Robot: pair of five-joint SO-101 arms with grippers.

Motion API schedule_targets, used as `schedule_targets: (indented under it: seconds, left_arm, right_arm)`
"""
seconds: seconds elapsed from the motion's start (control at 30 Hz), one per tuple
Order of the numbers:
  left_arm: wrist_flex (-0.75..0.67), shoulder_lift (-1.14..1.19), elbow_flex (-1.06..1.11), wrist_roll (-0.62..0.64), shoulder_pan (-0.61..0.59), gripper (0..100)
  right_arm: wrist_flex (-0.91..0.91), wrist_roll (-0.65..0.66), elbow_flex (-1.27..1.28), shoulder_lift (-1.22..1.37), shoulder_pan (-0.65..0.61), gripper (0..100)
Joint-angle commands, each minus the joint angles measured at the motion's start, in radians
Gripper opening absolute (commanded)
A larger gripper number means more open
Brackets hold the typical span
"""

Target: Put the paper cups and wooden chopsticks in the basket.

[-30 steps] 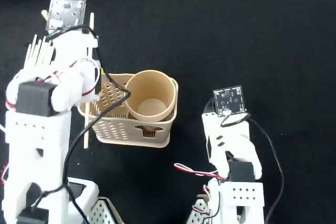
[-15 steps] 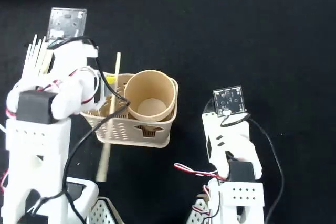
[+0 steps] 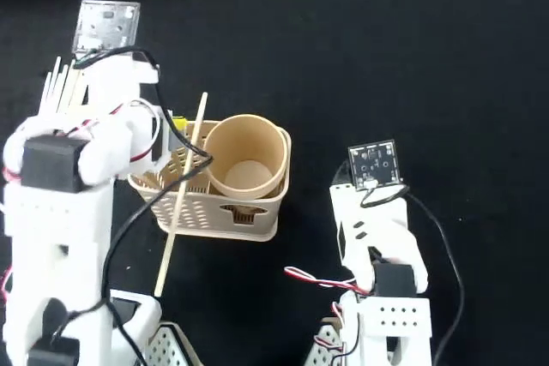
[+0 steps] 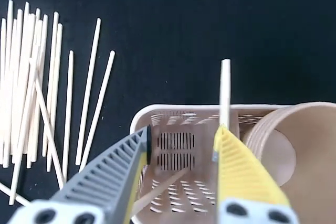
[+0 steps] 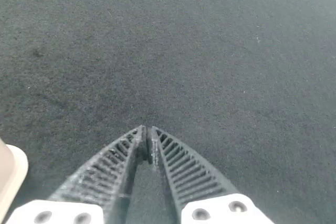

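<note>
Hovering above the basket, the left gripper (image 4: 182, 135) has its fingers spread apart; the right gripper (image 5: 147, 129) has its fingers closed on nothing, over the black table (image 5: 210, 51).
One long wooden chopstick (image 3: 182, 195) slants across the cream perforated plastic basket (image 3: 219, 212), just beside the left gripper's yellow finger. A tan paper cup (image 3: 249, 173) stands upright inside the basket. Loose wooden chopsticks (image 4: 26, 77) lie on the table near the basket.

Perforated plastic basket (image 3: 214, 212), matt paper cup (image 3: 257, 139), pale wooden chopsticks (image 4: 26, 77), rough black tablecloth (image 3: 412, 66)
</note>
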Motion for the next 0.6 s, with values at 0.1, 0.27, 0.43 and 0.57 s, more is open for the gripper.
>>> schedule_targets:
  seconds: [0.1,0.27,0.43,0.57]
  left_arm:
    - [0.009,0.181,-0.036,-0.011,0.013,20]
    - [0.046,0.253,-0.117,-0.011,0.061,20]
    - [0.057,0.275,-0.13,-0.011,0.051,20]
    - [0.077,0.245,-0.177,-0.011,0.051,20]
  right_arm:
    - [-0.015,0.009,-0.01,-0.008,-0.003,1.4]
    - [-0.015,0.009,-0.008,-0.008,-0.003,1.4]
    - [-0.015,0.009,-0.008,-0.008,-0.005,1.4]
    - [-0.015,0.009,-0.008,-0.008,-0.005,1.4]
